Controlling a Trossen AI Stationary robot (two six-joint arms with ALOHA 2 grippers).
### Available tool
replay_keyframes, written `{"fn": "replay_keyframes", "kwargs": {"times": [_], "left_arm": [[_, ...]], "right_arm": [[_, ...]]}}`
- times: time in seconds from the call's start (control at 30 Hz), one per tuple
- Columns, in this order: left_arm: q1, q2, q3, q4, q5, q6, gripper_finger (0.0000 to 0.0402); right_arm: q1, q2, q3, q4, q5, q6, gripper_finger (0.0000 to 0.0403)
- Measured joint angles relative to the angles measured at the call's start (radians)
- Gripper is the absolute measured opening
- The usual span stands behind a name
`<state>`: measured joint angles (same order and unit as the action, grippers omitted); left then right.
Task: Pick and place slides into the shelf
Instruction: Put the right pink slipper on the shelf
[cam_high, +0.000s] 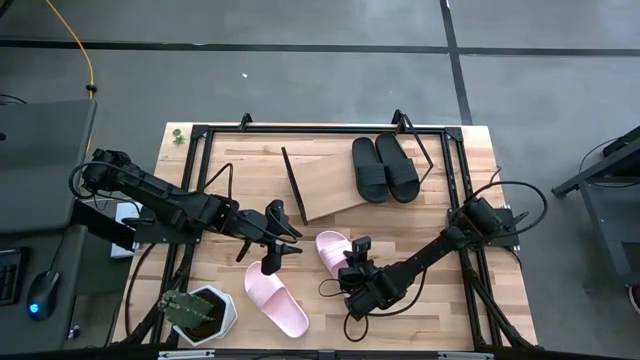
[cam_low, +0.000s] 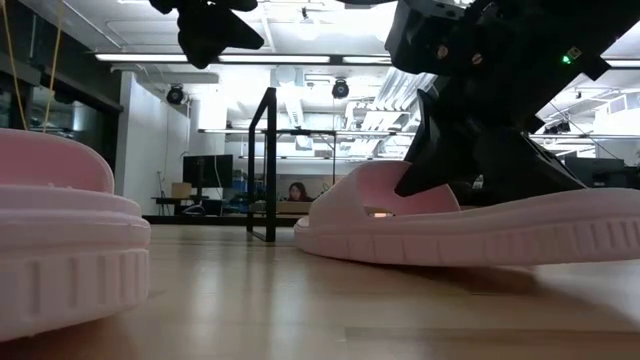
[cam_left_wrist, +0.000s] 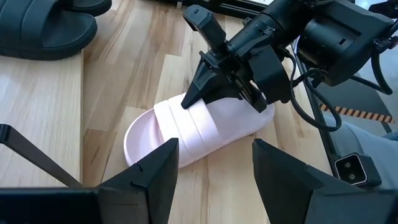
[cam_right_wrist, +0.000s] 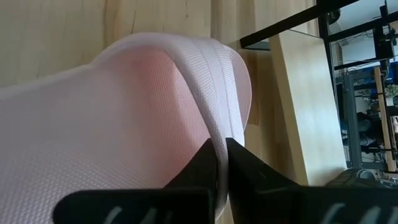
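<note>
Two black slides lie side by side on the shelf's slanted wood board at the far middle. One pale pink slide lies sole-down on the table in front of the shelf, and my right gripper is shut on its strap. A second pink slide lies nearer the front edge. My left gripper hangs open above the table between the two pink slides and touches nothing; its view looks down on the held slide. My right gripper pinches the pink slide's strap at its edge, one finger under the strap and one on its outer face. The fingers slant down from the table's near right side. The slide's sole rests flat on the table.
A potted plant in a white pot stands at the near left corner. The shelf's black wire frame rises around the board. Bare tabletop shows between the pink slides and the shelf. A person sits far off in the room behind.
</note>
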<state>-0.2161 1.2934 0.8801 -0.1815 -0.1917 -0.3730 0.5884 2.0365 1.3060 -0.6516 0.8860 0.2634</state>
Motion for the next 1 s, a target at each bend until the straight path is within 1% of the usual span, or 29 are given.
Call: {"fn": "replay_keyframes", "kwargs": {"times": [0.3,0.53,1.0], "left_arm": [[0.0,0.0,0.0,0.0,0.0,0.002,0.0189],[0.0,0.0,0.0,0.0,0.0,0.002,0.0189],[0.0,0.0,-0.001,0.0,-0.001,0.002,0.0189]], "right_arm": [[0.0,-0.005,0.0,-0.003,-0.005,-0.021,0.0002],[0.0,-0.069,0.001,-0.048,-0.003,-0.015,0.0001],[0.0,-0.162,0.001,-0.156,0.053,-0.018,0.0001]]}}
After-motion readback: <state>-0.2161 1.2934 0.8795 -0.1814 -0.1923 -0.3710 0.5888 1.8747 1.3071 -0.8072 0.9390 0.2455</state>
